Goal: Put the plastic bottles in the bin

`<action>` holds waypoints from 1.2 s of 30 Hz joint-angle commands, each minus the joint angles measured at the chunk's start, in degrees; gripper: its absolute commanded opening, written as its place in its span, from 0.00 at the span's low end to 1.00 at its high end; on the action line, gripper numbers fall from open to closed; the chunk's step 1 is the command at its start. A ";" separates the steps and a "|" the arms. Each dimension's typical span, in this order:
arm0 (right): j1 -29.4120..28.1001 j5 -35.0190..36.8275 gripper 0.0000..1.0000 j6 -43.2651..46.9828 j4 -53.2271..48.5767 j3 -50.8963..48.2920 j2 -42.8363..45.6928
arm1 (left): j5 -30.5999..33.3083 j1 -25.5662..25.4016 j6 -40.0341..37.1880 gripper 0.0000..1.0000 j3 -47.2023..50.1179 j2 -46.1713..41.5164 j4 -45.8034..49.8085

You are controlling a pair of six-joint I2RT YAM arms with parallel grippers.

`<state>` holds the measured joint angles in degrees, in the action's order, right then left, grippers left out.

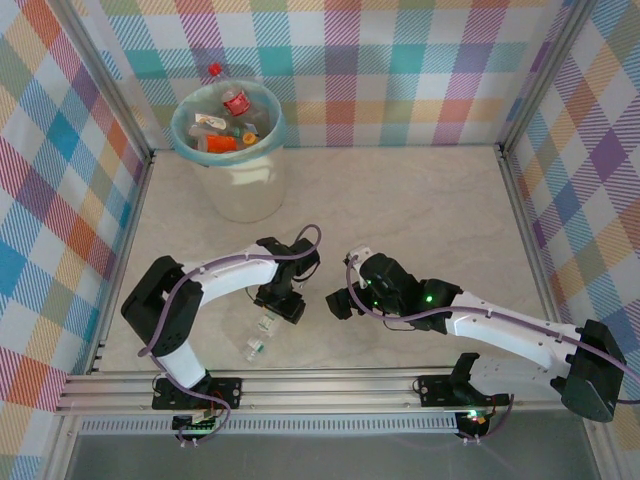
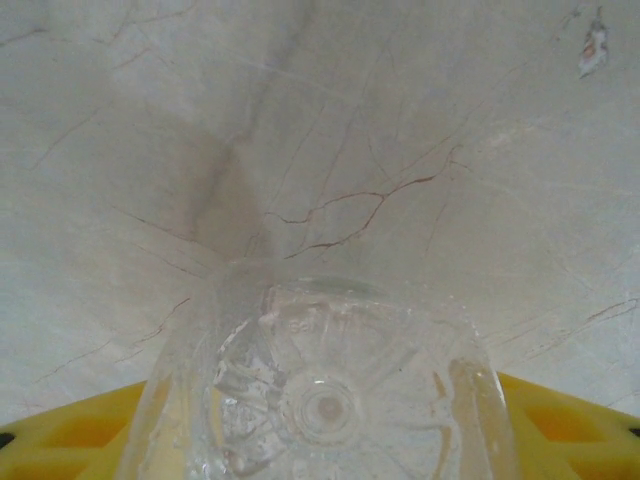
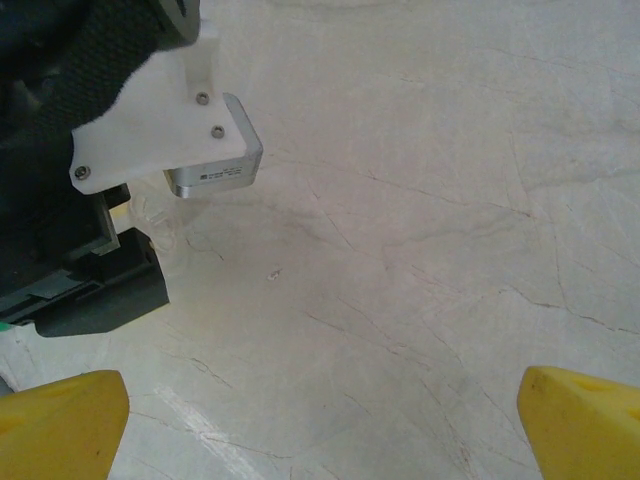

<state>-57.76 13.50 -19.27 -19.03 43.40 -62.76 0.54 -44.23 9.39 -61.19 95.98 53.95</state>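
Yellow fingers (image 2: 60, 440) of the left gripper (image 2: 320, 430) sit against both sides of a clear bottle (image 2: 325, 380), whose moulded base faces the wrist camera. I judge the gripper to be closing on it. From above, the bottle (image 1: 260, 336) pokes out of the gripper toward the near edge of the table (image 1: 420, 210), clear end outermost. I cannot tell whether it is lifted or touches the marble.

The right gripper (image 3: 320, 415) is released, jaws wide with nothing between them, just beside the left one and well above bare table.

The bin (image 1: 235, 195) stands well apart, in the far left corner, its teal bag (image 1: 182, 135) folded over the rim. Other bottles (image 1: 237, 102) are heaped inside up to rim level, and one red cap sticks up at the back.

The step in hand looks like the grasp, with the carry to follow. To do it well:

- **Grip:** firm but not crushing, because thin clear plastic buckles and can squirt out.
- **Path:** rise first, high enough to pass the rim and the heap, then swing far-left.
- **Release:** centre over the opening and let go low, aiming for a gap in the pile so the bottle does not roll off the top.
- **Clearance:** the right arm should hold off, as the two wrists are close.
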 commanded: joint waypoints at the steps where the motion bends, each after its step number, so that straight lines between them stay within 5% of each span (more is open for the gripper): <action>1: 0.28 0.86 1.00 -0.34 1.56 -0.66 1.07 | 0.14 1.01 -0.16 0.55 0.11 -3.83 2.46; 12: 0.25 0.01 1.00 1.06 2.82 2.60 0.94 | 0.52 5.15 -1.48 0.47 -10.83 -15.93 6.49; 20: 0.28 -1.99 1.00 7.44 5.65 12.69 -3.97 | 5.50 14.69 -5.60 0.40 -43.79 -18.09 8.05; 28: 0.28 -6.29 1.00 9.22 8.55 21.03 -12.41 | 11.31 27.66 -2.93 0.39 -68.25 -7.13 -3.40; 36: 0.27 -13.46 1.00 8.27 9.48 30.19 -20.47 | -5.05 45.26 19.04 0.35 -79.88 9.17 -10.68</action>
<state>-57.76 3.92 -11.31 -11.60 70.13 -81.95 3.20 -3.16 17.43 -137.82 99.83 46.41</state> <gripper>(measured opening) 0.996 0.593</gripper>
